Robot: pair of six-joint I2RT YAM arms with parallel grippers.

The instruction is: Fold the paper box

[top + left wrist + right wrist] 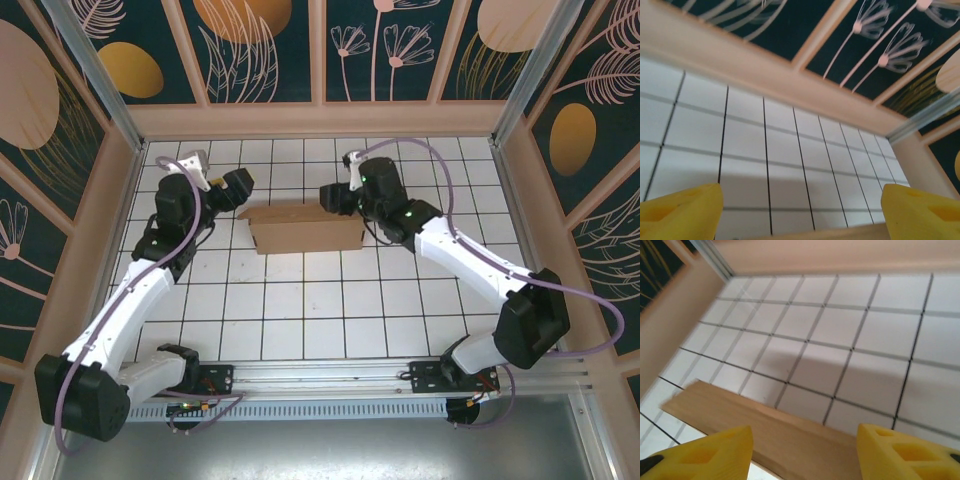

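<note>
Two grippers flank the plain brown corrugated cardboard box (305, 228), which stands far of centre: left gripper (238, 186) at its left end, right gripper (338, 196) at its right. Left wrist view: jaws released, wide apart. Right wrist view: jaws released, apart over a box panel.

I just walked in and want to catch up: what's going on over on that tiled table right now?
Two robot arms are working on a brown paper box that sits toward the far side of the tiled table. The left gripper is at the box's left end and the right gripper at its right end. Both have their fingers apart, and neither looks clamped on the cardboard.
</note>
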